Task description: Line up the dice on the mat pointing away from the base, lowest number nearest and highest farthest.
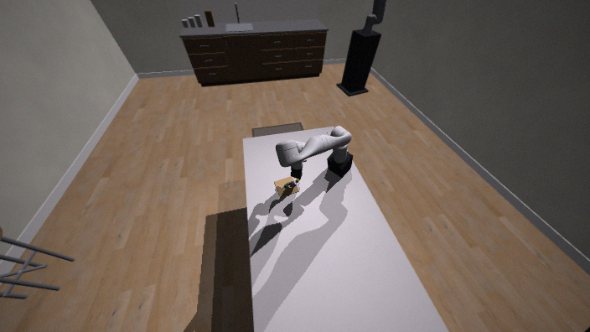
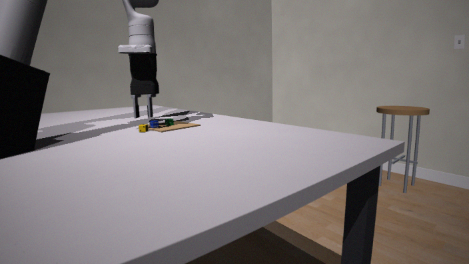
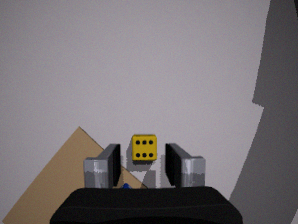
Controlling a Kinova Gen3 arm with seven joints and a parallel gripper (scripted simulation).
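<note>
Hanging straight down from the arm, the gripper hovers above the white table with its two fingers parted and nothing between them. Seen from the wrist, a yellow die sits framed in the gap between the fingers, well below them, showing six black pips on its top face in two rows of three. In the exterior view this yellow die rests on the bare table top just beside the near edge of the mat, not on it. The mat is a thin tan rectangle lying flat, its corner showing as a light brown wedge in the wrist view. Two more dice stand on the mat: a blue die next to the yellow one, and a green die just past the blue. Their pips are too small to read. From above, the three dice show only as a small cluster of coloured dots on and beside the mat, close to the arm's dark base.
</note>
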